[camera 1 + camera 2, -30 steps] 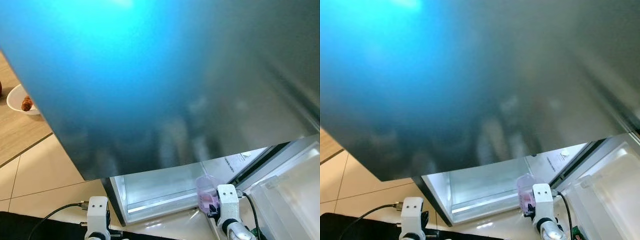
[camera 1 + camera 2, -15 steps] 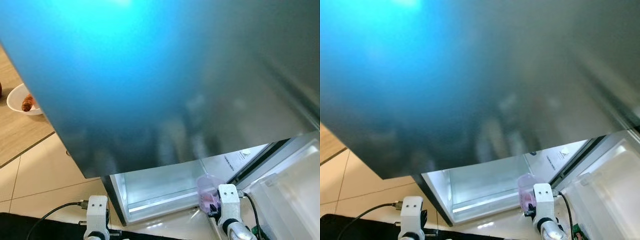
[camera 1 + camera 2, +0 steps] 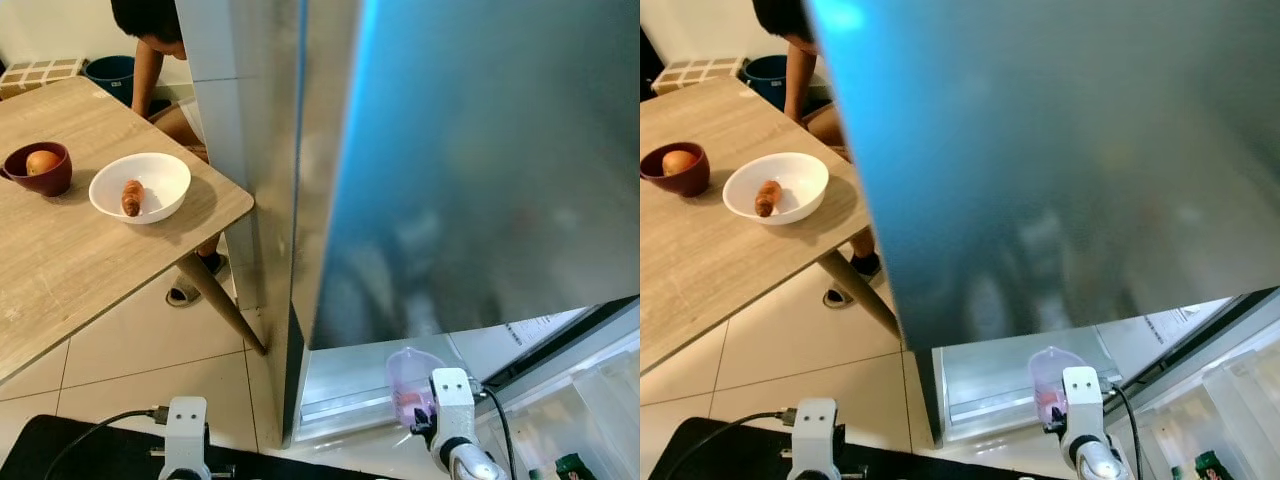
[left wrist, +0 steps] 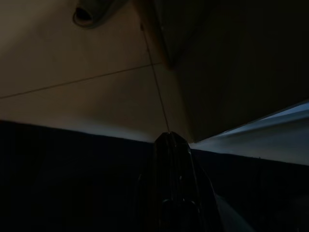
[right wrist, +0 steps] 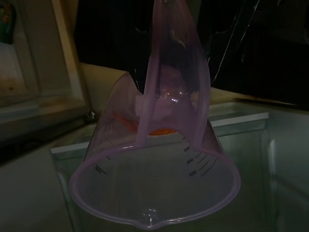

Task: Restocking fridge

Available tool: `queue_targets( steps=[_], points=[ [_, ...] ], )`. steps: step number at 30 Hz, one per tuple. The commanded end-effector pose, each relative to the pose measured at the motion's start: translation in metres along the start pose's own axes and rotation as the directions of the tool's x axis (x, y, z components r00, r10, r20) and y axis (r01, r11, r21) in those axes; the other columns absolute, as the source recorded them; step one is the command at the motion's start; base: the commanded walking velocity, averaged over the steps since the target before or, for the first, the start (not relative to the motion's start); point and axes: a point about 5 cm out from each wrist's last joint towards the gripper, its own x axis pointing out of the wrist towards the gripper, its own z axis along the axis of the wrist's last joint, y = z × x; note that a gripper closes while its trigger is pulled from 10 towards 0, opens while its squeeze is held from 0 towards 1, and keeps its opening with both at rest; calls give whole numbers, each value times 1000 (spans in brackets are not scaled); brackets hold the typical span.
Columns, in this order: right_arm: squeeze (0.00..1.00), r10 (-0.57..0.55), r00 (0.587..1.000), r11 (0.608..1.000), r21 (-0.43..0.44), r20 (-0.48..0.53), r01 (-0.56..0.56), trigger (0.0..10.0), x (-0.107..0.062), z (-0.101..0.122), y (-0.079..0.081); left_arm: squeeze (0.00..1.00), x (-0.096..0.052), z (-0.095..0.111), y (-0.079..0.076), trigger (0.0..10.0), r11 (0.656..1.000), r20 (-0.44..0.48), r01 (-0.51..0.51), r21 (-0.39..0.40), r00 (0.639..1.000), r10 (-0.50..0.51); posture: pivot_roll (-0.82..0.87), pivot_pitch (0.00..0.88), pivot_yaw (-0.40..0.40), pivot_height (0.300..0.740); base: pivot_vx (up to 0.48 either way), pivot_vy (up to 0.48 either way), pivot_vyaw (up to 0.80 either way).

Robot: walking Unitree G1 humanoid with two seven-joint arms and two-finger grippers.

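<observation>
A clear purple measuring jug [image 3: 408,378] with something orange-red in its bottom hangs low in front of me, and my right gripper [image 3: 424,412] is shut on its handle. In the right wrist view the jug [image 5: 159,169] faces mouth first toward the camera, with a lit glass fridge shelf [image 5: 241,118] beyond it. The big grey fridge door [image 3: 480,150] looms just above it, with the lit fridge interior [image 3: 345,375] below. My left gripper [image 4: 170,140] hangs idle over dark matting and floor tiles, its fingers together.
At left stands a wooden table [image 3: 60,270] with a white bowl [image 3: 140,187] holding a brown pastry and a dark red bowl [image 3: 38,168] with a fruit. A person [image 3: 160,60] bends behind it. Clear door bins [image 3: 575,420] are at lower right.
The whole picture has shifted: the door now covers the right side, and the table and person have come into view. The jug stays in my right gripper.
</observation>
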Motion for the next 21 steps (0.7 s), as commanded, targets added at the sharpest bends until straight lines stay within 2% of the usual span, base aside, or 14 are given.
queue_targets(
  steps=[1,13,21],
  points=[
    [0,-14,999,1000,-5,-31,14,10000,-4,-8,-6,0,-3,-4,-1,10000,1000,-4,14,13,1000,-14,-101,97,-22,740,0,0,0],
    [0,-18,999,1000,-4,-34,18,10000,-5,-10,-7,0,-5,-10,4,10000,1000,-38,-3,17,999,3,-100,103,-23,740,0,0,0],
    [0,-17,999,1000,-4,-34,17,10000,-4,-9,-7,0,-4,-10,4,10000,1000,-51,8,26,999,-6,-98,104,-22,740,0,-442,0]
  ],
)
